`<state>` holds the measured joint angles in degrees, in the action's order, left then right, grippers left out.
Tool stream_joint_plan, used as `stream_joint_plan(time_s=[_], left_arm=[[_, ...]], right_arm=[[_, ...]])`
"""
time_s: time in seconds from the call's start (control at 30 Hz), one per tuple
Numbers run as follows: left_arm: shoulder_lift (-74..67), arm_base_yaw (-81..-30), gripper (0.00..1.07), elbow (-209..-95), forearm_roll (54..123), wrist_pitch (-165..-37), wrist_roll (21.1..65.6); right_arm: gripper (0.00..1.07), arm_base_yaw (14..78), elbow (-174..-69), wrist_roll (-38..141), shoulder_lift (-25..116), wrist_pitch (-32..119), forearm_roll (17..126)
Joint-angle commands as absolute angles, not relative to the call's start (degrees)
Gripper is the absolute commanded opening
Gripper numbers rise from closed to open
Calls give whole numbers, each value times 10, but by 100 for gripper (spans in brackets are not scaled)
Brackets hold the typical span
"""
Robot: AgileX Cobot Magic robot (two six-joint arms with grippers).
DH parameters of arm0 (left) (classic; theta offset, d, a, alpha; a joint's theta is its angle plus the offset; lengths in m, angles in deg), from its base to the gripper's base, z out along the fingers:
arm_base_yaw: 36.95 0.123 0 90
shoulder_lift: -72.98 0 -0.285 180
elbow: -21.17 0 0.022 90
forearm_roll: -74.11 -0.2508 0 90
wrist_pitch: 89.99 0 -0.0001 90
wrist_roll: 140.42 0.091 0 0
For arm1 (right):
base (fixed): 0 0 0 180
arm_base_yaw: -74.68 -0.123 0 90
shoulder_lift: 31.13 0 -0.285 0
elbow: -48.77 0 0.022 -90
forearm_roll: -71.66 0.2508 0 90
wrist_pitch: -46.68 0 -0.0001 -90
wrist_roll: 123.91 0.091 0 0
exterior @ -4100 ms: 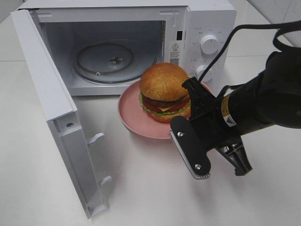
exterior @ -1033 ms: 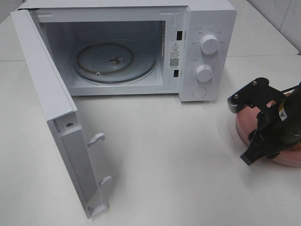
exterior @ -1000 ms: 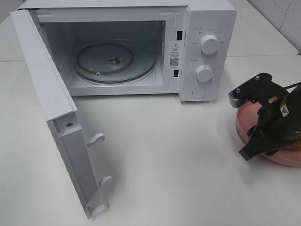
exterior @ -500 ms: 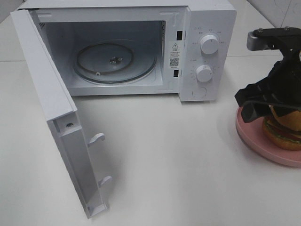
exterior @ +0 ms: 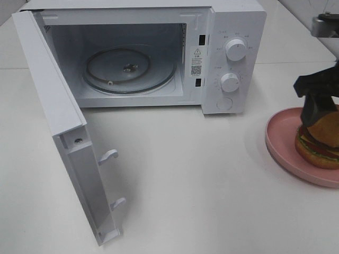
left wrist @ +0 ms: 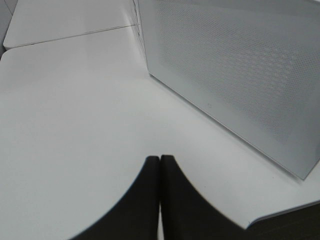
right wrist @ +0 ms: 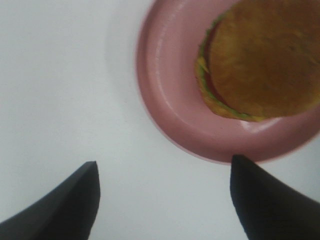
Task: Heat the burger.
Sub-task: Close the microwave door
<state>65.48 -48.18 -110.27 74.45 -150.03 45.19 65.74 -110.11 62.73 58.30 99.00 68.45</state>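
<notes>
The burger (exterior: 321, 144) sits on a pink plate (exterior: 283, 142) at the table's right edge, well right of the open microwave (exterior: 233, 32). My right gripper (exterior: 318, 103) hangs just above the burger and hides part of the bun's top. In the right wrist view the burger (right wrist: 260, 60) lies off-centre on the plate (right wrist: 165, 85), and the right gripper (right wrist: 164, 162) is open with only table between its fingers. My left gripper (left wrist: 160, 159) is shut on nothing, high over the table beside the microwave door's outer face (left wrist: 240, 75).
The microwave door (exterior: 53, 106) swings out to the left, toward the front edge. The glass turntable (exterior: 130, 69) inside carries nothing. Two dials (exterior: 235, 49) are on the microwave's right panel. Bare white table (exterior: 201, 174) stretches between the microwave and the plate.
The plate with the burger went from in front of the microwave to the table's right edge. Over the last second my right gripper opened, left the plate rim and rose, uncovering most of the burger.
</notes>
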Motion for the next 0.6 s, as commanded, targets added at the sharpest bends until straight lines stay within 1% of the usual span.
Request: stream_joint_plan(time_s=[0.03, 0.17, 0.3, 0.33, 0.4, 0.47, 0.57, 0.6], left_arm=[[666, -481, 0, -1101, 745, -1492, 450], [666, -481, 0, -1101, 745, -1492, 450], [666, -481, 0, -1101, 745, -1492, 450], [666, -481, 0, -1101, 745, -1492, 450], [666, -481, 0, -1101, 745, -1492, 450], [666, -481, 0, -1101, 745, -1492, 450], [666, -481, 0, -1101, 745, -1492, 450], [666, -481, 0, -1101, 745, -1492, 450]], right_arm=[[69, 677, -1103, 632, 575, 1021, 686], [70, 681, -1101, 650, 545, 1065, 687], [70, 681, -1089, 658, 510, 1065, 687], [70, 681, -1074, 658, 477, 1065, 687], [70, 681, -1067, 658, 463, 1066, 687], [70, 681, -1028, 658, 390, 1068, 681], [70, 681, -1016, 658, 370, 1071, 681], [70, 681, -993, 658, 331, 1080, 682]])
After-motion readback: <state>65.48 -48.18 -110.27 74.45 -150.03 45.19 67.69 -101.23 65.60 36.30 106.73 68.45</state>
